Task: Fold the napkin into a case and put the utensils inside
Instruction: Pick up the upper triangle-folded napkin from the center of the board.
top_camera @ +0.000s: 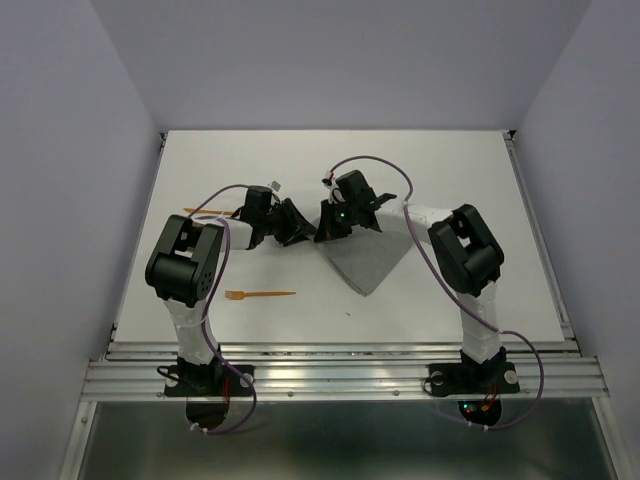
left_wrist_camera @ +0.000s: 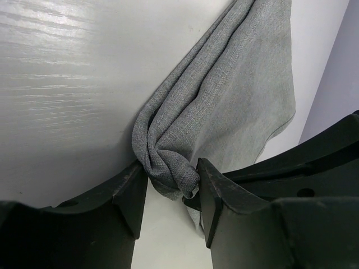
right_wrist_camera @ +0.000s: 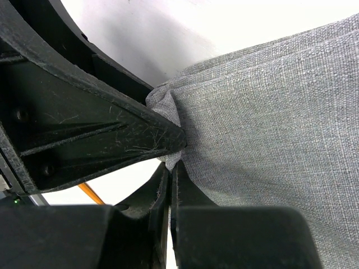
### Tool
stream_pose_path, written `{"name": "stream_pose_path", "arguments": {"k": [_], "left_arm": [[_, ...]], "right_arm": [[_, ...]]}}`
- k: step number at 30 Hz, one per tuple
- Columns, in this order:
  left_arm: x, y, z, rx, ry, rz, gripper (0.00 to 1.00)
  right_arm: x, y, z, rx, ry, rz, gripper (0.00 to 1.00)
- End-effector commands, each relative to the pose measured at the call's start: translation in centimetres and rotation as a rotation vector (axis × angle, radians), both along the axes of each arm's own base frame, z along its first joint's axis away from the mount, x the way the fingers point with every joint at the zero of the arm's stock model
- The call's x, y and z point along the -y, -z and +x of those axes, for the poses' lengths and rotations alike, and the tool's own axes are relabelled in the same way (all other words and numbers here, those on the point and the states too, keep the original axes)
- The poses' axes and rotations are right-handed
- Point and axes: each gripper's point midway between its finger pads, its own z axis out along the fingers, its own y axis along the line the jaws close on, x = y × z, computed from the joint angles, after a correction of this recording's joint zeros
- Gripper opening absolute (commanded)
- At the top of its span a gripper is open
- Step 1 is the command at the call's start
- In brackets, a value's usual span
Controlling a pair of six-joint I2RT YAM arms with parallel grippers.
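The grey napkin [top_camera: 372, 256] lies on the white table as a triangle with its point toward the near edge. My two grippers meet at its upper left corner. The left gripper [top_camera: 303, 232] has a bunched fold of the napkin [left_wrist_camera: 224, 106] wedged between its fingertips, and the cloth touches both of them [left_wrist_camera: 171, 178]. The right gripper [top_camera: 326, 226] is shut on the napkin's corner [right_wrist_camera: 263, 112], which is pinched at its tips [right_wrist_camera: 171, 166]. An orange fork [top_camera: 258, 294] lies near the left arm. A second orange utensil [top_camera: 207, 211] lies further back, partly hidden by that arm.
The left gripper's black finger [right_wrist_camera: 84, 129] fills the upper left of the right wrist view, close against the right gripper. An orange utensil shaft [right_wrist_camera: 90, 193] shows below it. Grey walls close in the table on three sides, and a metal rail [top_camera: 340, 352] runs along its near edge.
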Motion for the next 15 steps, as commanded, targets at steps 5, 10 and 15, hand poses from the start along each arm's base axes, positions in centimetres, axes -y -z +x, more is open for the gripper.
{"name": "stream_pose_path", "arguments": {"k": [5,10,15], "left_arm": [[-0.2,-1.7,0.3,0.041,-0.002,0.023,0.29],[-0.1,-1.4,0.5,0.022,0.002,0.027,0.0],[-0.1,-1.3,0.0,-0.024,0.008,0.036,0.0]], "right_arm": [[0.0,-2.5,1.3,0.071,0.013,0.044,0.01],[0.7,-3.2,2.0,0.114,0.039,0.009,0.21],[2.0,-6.1,2.3,0.238,0.026,-0.022,0.73]]}}
